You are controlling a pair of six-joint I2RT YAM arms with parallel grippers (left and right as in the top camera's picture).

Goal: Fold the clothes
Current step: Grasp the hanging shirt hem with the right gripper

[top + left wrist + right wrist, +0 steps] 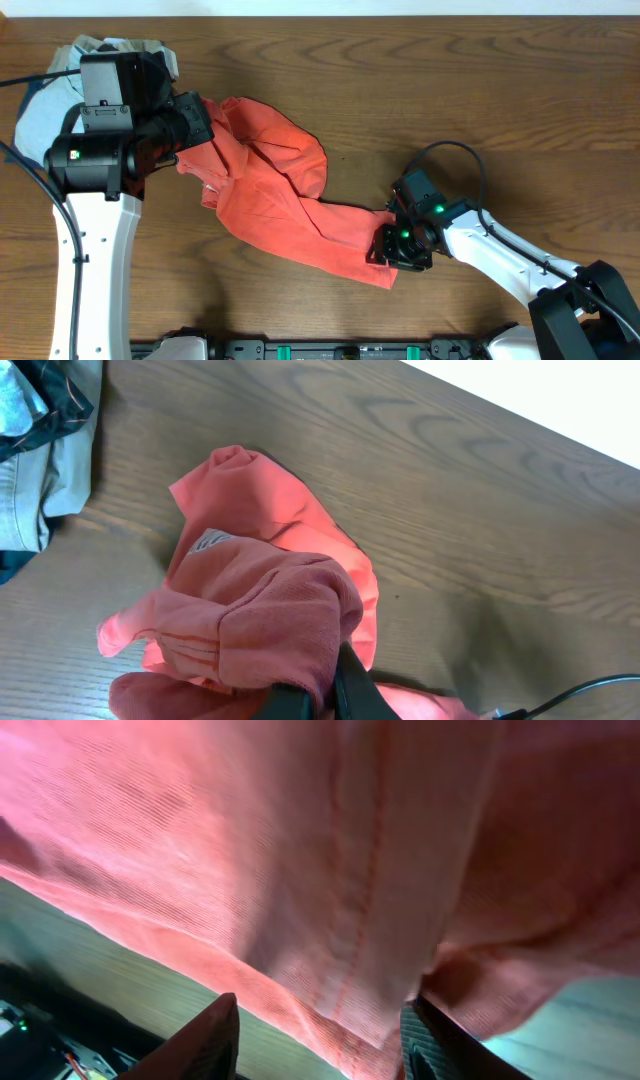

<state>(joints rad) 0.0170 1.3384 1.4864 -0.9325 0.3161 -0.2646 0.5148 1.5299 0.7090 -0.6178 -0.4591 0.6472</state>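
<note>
The clothes are one coral-red T-shirt (270, 170), crumpled and drawn out in a diagonal band across the table's middle. My left gripper (190, 130) holds its upper left end. In the left wrist view the jaws (325, 695) are shut on a thick fold of the shirt (260, 590), which bunches up in front of them. My right gripper (385, 245) is at the shirt's lower right end. In the right wrist view its fingers (320, 1020) stand apart, and the shirt's hem (300, 840) hangs between them against the right finger, with bare table beside the left one. No lettering shows.
A pile of light blue and tan garments (40, 100) lies at the back left corner, behind my left arm, and shows in the left wrist view (40, 470). The right arm's black cable (450, 150) loops above its wrist. Bare wooden table (520, 100) spreads to the right.
</note>
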